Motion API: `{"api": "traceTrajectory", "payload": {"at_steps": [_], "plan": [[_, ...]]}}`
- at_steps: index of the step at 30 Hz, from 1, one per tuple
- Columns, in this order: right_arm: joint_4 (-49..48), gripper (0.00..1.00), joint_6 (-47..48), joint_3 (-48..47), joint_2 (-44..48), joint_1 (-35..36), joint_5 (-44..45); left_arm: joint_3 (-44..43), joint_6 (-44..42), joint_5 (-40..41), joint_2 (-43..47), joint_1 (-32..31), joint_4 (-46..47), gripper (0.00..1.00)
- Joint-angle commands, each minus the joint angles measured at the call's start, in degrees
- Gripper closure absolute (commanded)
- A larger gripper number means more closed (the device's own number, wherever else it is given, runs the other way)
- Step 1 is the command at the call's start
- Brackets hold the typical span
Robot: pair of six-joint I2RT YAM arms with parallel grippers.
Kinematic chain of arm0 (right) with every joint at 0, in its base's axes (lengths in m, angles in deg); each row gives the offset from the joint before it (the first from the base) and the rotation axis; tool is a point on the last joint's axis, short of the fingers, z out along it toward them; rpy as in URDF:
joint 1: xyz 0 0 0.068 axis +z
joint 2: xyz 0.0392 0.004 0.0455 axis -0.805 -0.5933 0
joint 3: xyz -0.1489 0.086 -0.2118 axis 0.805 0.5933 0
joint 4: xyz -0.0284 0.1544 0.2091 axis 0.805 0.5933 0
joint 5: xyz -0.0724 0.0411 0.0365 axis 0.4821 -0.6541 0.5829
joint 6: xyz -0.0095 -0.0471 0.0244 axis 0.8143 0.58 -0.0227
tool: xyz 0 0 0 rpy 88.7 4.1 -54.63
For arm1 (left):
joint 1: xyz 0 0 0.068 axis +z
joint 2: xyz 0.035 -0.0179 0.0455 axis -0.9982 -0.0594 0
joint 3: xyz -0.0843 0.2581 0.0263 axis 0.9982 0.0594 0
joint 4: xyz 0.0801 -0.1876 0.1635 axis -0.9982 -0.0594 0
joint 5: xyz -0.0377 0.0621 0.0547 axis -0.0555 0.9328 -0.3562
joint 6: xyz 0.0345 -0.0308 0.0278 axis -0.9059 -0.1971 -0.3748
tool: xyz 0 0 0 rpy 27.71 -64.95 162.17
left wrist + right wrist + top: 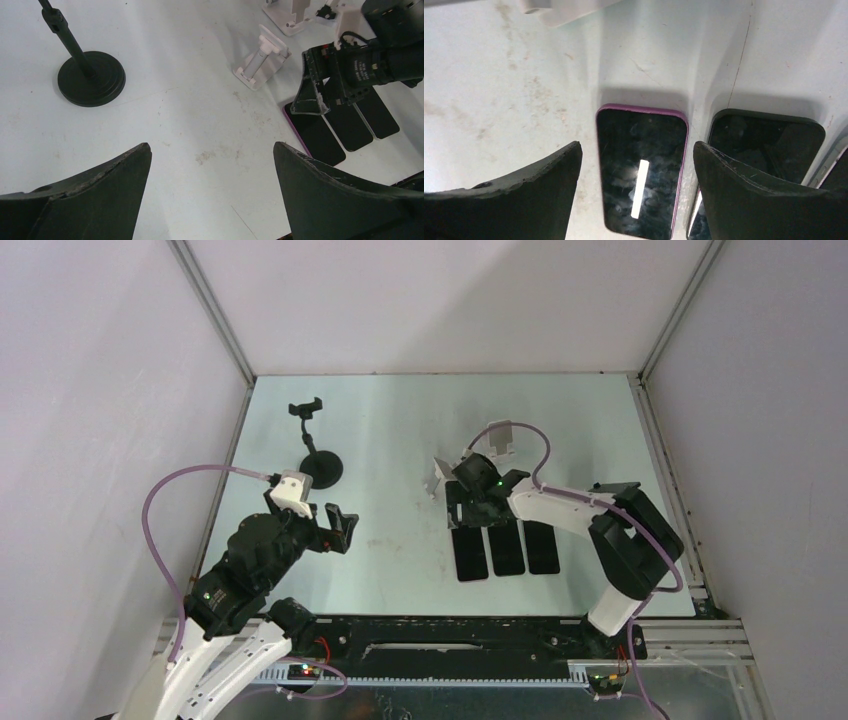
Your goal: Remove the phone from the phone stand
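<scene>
**Phone lying flat on the table, right jaws open above it**

The phone (641,175), in a purple case, is lying screen up on the table (400,430). It is resting on no stand and is sitting at the left end of a row of three. Two black phones (507,550) are lying just beside it on its right, edge to edge.

The right gripper (636,149) is hanging directly over the purple one. Its jaws are standing wide, with one finger to each side of the phone, and are gripping nothing.

Two white stands (260,60) are sitting just beyond the row, near the gripper. A black stand (90,77) with a round base is standing upright well off to the left.

The left gripper (211,147) is hovering over bare table on the near side of the black stand. Its jaws are spread fully and are holding nothing.
</scene>
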State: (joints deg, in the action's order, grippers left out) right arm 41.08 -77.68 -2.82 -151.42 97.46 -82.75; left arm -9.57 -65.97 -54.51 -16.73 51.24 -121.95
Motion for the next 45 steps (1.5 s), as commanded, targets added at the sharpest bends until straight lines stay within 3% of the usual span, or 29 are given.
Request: {"api": "traceTrajectory", "payload": {"at_steps": [1,8,14,19,30,36,45], "plan": [[0.73,0.16,1.38,-0.89,6.45,-0.29,-0.60,0.47,0.19,-0.19,0.10,-0.33,2.26,0.00],[7.20,0.15,4.47,-5.24,16.23,-1.27,4.34,0.47,0.19,-0.03,0.23,-0.33,2.24,0.00],[10.84,0.04,11.94,-5.36,25.78,-3.65,10.33,0.47,0.27,-0.09,0.23,-0.32,2.30,0.00],[16.87,0.04,13.06,-5.37,31.85,-7.00,15.18,0.48,0.20,-0.27,0.20,-0.33,2.29,0.00],[22.58,0.05,9.17,-5.34,45.37,-32.16,11.54,0.46,0.19,-0.44,-0.43,-0.33,2.16,0.00],[24.29,0.07,6.76,-5.29,47.88,-46.63,8.74,0.46,0.19,-0.48,-0.35,-0.29,2.29,0.00],[20.81,0.19,2.84,-1.61,44.72,-55.10,4.34,0.47,0.19,-0.49,-0.04,-0.33,2.24,0.00]]}}
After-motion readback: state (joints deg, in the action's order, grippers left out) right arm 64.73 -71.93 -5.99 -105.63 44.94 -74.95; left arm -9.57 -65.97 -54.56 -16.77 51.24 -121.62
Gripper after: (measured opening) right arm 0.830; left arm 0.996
